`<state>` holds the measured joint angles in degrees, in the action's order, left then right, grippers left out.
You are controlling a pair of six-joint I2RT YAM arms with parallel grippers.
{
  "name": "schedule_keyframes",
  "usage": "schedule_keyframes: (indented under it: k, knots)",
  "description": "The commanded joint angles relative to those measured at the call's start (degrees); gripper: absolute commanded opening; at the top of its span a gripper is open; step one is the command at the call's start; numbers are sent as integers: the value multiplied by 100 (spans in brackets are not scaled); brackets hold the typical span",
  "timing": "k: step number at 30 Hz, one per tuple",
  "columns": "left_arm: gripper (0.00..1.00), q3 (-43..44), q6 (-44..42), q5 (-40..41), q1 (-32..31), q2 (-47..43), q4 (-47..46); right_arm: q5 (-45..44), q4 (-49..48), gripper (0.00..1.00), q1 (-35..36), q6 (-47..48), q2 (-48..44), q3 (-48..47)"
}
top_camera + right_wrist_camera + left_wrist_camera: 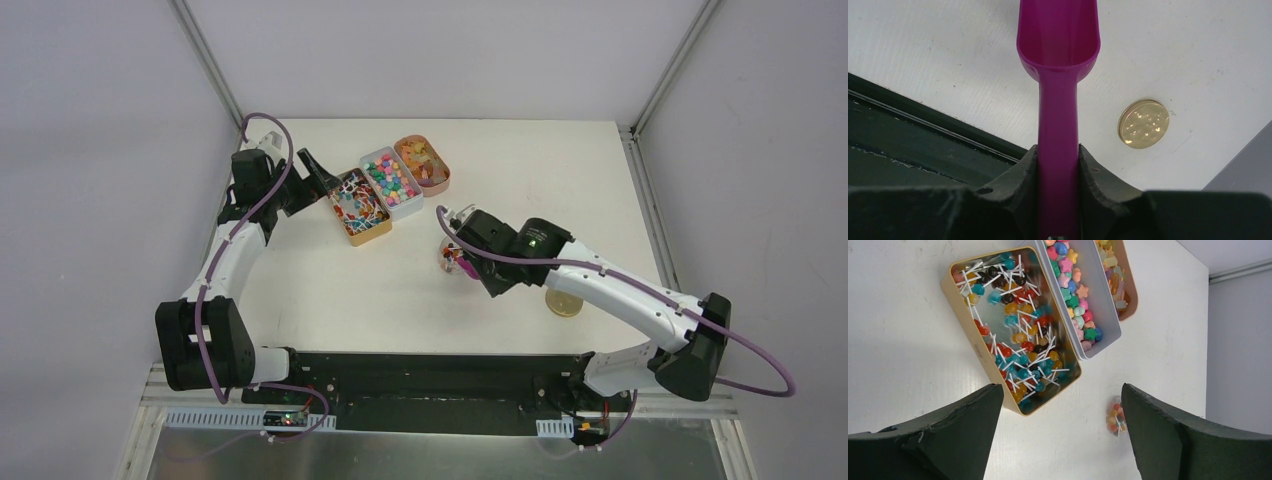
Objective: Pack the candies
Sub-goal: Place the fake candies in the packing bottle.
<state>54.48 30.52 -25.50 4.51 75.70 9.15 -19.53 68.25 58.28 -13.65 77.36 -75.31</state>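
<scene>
Top external view: the left claw [315,170] hangs over the far left part of the surface [330,290], just left of a row of three open tins. Its fingers are spread wide with nothing between them. The candies [1020,347], small round sweets on white sticks in red, blue, orange and brown, lie jumbled in the gold tin [974,337], the leftmost of the three. Touching its right side is a white tin [1100,297] of star and heart shaped sweets. Beside that is a pink tin [1132,295], its contents only partly seen.

Near the middle of the surface sits a small clear container of mixed sweets [1115,417]; whether it is a bag or a jar cannot be told. The right claw [1058,160] is over it, clamped on the handle of a magenta scoop [1058,75] whose bowl looks empty in the right wrist view. Toward the near right of the surface, a round gold lid [1143,123] lies flat, well apart from the tins.
</scene>
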Motion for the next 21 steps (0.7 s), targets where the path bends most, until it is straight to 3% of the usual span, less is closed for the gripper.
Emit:
schedule_keyframes:
  k: [1, 8, 21]
  knots:
    - [93, 45, -117, 179, -20, -218, 34, -173, 273, 0, 24, 77, 38, -396]
    - [99, 43, -99, 338, -12, -205, 104, -118, 332, 0, 25, 111, 16, -533]
    - [97, 33, 6, 589, 78, -177, 189, 77, -94, 0, 20, 565, -202, -660]
